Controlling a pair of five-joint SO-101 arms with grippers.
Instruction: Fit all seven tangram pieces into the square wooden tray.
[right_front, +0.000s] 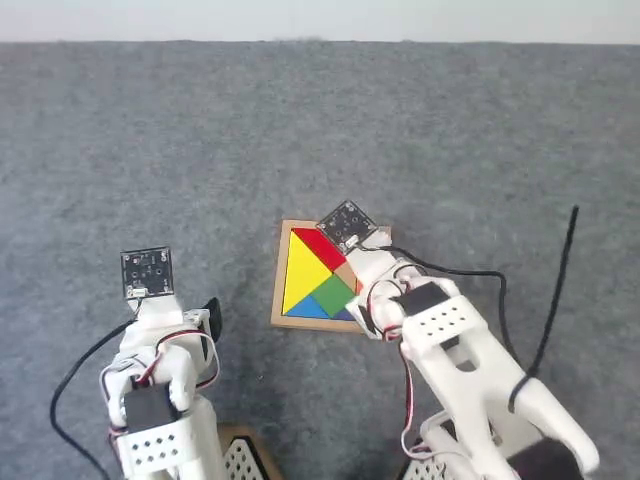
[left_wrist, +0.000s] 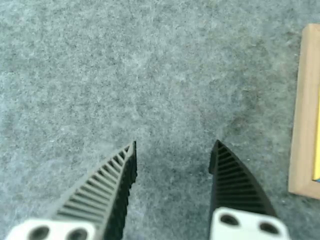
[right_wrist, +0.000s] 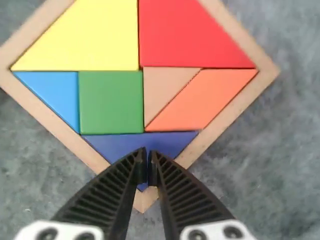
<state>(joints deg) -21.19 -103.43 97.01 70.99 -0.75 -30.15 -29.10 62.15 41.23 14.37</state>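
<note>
1. Tray (right_wrist: 237, 105): sq. wooden frame w/ pale rim, flat on grey mat (left_wrist: 125, 65), right in front of my R arm and turned corner-on to its wrist cam.
2. All 7 lie flat inside it, edges meeting.
3. Far half: big yellow triangle (right_wrist: 95, 40) beside big red triangle (right_wrist: 185, 35).
4. Mid row: lt blue triangle (right_wrist: 52, 90), green square (right_wrist: 111, 102), tan triangle (right_wrist: 160, 90), orange parallelogram (right_wrist: 200, 97).
5. Near corner: dk blue triangle (right_wrist: 165, 141).
6. R gripper (right_wrist: 146, 152): fingers pinched together, tips over the dk blue triangle; touching it or just above, can't tell.
7. L gripper (left_wrist: 176, 145): fingers spread wide over bare mat, tray's edge off to one side, apart from them.
</note>
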